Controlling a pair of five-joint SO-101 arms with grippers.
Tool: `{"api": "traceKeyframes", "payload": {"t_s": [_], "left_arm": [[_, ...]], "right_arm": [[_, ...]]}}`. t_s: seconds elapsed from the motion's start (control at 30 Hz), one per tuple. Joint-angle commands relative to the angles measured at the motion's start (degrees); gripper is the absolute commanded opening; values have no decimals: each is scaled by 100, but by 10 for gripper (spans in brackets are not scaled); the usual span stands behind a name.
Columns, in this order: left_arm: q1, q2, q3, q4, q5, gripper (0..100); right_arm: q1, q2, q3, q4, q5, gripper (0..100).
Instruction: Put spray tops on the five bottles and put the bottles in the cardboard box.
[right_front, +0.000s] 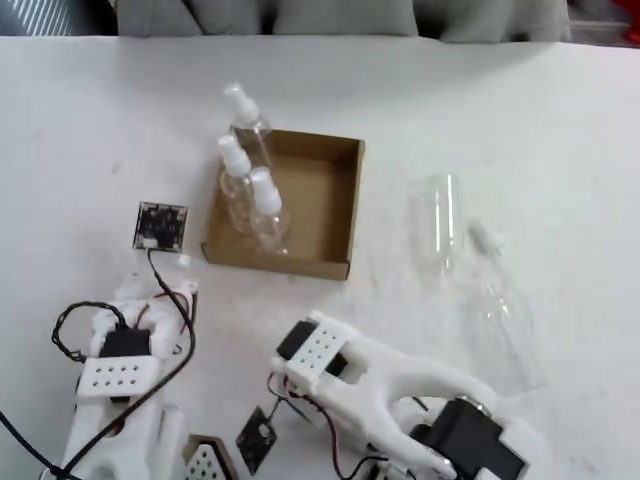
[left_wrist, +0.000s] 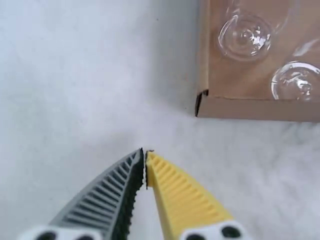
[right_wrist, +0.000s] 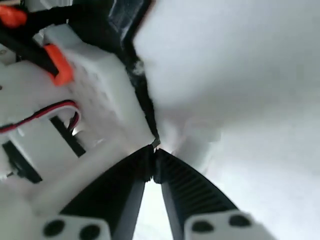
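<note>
**Ana:** Nearest is the left claw, one grey finger and one yellow. Its tips are pressed together over the bare table, pinching nothing.

**Ben:** Where's the box from there?

**Ana:** The box lies just ahead of those tips and off to one side, not touching them. It's brown cardboard, shallow, with a dark gap at its near corner.

**Ben:** And the bottles?

**Ana:** Three capped bottles, clear with white spray tops, crowd the box's left side. Two stand inside. The third is at the far left corner, and I cannot tell whether it's in or just behind. Two bare bottles lie on their sides on the table right of the box, well apart from the left claw.

**Ben:** The right claw?

**Ana:** The right claw has black fingers with the tips meeting, holding nothing. It sits close against an arm's white housing, which has red and black wires.
</note>
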Motion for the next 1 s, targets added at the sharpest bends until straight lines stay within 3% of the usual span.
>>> {"api": "traceKeyframes", "payload": {"t_s": [0.0, 0.13, 0.23, 0.43, 0.6, 0.9, 0.97], "left_arm": [[-48, -145, -316, -132, 70, 24], [-48, -145, -316, -132, 70, 24], [-48, -145, -316, -132, 70, 24], [-48, -145, -316, -132, 70, 24], [-48, -145, -316, -132, 70, 24], [-48, -145, -316, -132, 70, 24], [-48, -145, -316, -132, 70, 24]], "right_arm": [[382, -462, -229, -409, -703, 16], [866, -1200, -378, -435, -1319, 16], [1086, -1851, -369, -66, -1380, 16], [681, -2730, 70, 1516, 211, 16], [655, -2695, 378, 1191, 360, 17], [681, -1270, 668, -13, 396, 17], [690, -1015, 659, -382, 26, 17]]}}
